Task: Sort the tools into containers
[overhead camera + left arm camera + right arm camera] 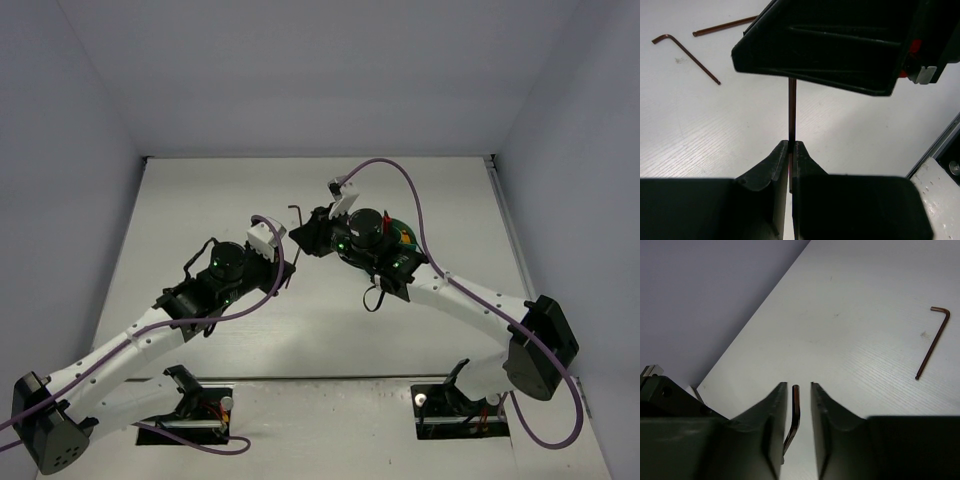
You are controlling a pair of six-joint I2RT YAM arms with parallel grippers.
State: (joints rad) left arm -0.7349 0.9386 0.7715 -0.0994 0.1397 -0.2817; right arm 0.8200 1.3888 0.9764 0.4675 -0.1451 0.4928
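A dark hex key (792, 110) was clamped tight by its long shaft in the left pincer (791, 146), clear of the white table (700, 130). The key's bent end was bracketed by the right pincer (798, 386), whose jaws were parted only narrowly. A thin gap was seen on each side, so no contact was made. A second hex key (933, 340) was seen lying flat on the table, well apart. The teal tub (408, 230) was mostly hidden behind the right arm.

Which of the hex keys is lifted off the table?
The hex key clamped upright in the left gripper. The bent key and the partly hidden key lie flat on the table.
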